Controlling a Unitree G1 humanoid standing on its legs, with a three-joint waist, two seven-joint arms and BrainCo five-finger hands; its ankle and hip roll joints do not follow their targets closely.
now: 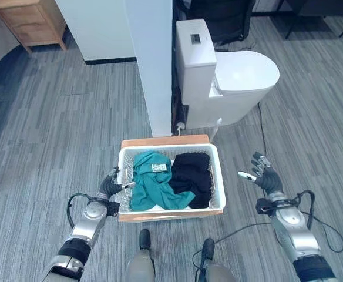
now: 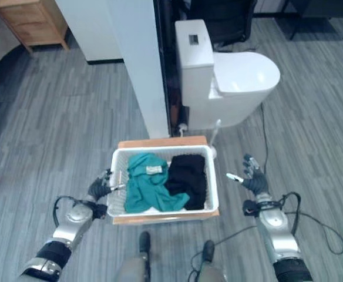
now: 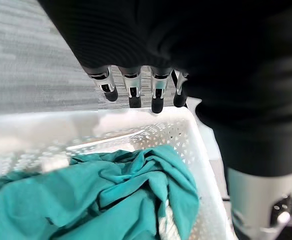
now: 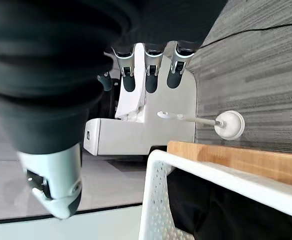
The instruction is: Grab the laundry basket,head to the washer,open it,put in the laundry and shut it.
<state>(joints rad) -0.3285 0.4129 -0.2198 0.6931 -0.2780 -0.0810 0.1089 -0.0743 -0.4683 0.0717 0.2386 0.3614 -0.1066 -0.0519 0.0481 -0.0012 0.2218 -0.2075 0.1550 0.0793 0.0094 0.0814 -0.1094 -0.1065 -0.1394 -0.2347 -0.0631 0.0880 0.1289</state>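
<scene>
Fingers of the left hand are held straight at the white perforated plastic laundry basket; the right hand is spread, released, apart from it.

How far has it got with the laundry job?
Barely started. The white laundry basket sits on a wooden stand with the teal garment and the black garment inside. The left hand is at the basket's left rim, fingers straight. The right hand hangs open, clear of it. Gripping, carrying, and loading the washer remain.
</scene>
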